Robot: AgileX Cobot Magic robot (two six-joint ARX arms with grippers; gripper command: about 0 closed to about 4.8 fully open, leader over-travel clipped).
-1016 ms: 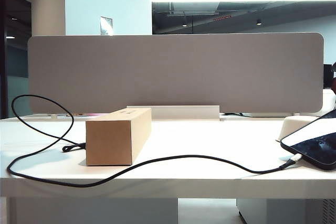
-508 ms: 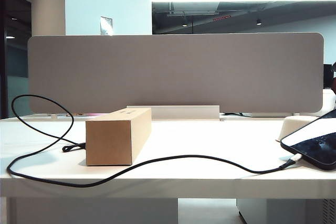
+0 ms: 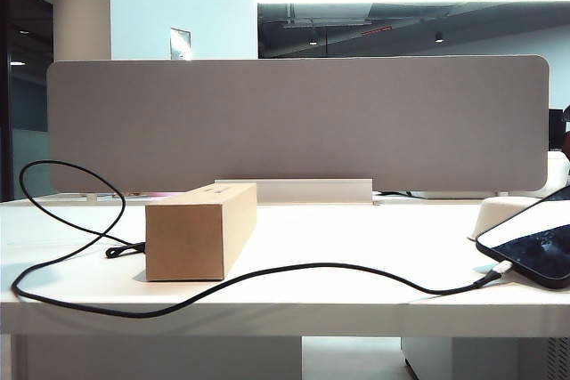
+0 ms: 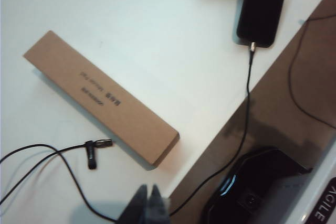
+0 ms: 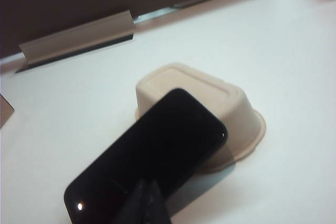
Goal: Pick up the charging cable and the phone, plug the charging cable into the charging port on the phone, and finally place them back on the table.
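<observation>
Both grippers are pinched shut with nothing in them. The left gripper [image 4: 148, 203] hangs high over the near edge of the table [image 4: 157, 35], fingertips pressed together, well clear of everything. The right gripper [image 5: 149, 203] is closed too, hovering just above the phone [image 5: 152, 150] without touching it as far as the right wrist view shows.

Working outward: the phone leans with its top end propped on an upturned cream tray [image 5: 236, 114], screen up, at the right side of the table. The charging cable [image 3: 294, 267] is already plugged into the phone's bottom edge [image 4: 253, 45], then trails left along the front of the table, past the cardboard box [image 3: 198, 230], and loops round at the far left.

As for what has changed, nothing on the table has: the exterior view looks identical to the two shots over the last second, cable, box and phone all sitting exactly where they were. With the plug in and both things set down, the job looks basically finished, arms just pulling away.

Writing: there's small dark print on the box top, too blurry to read. A white strip at the corner of the left wrist view reads "AGILE".
</observation>
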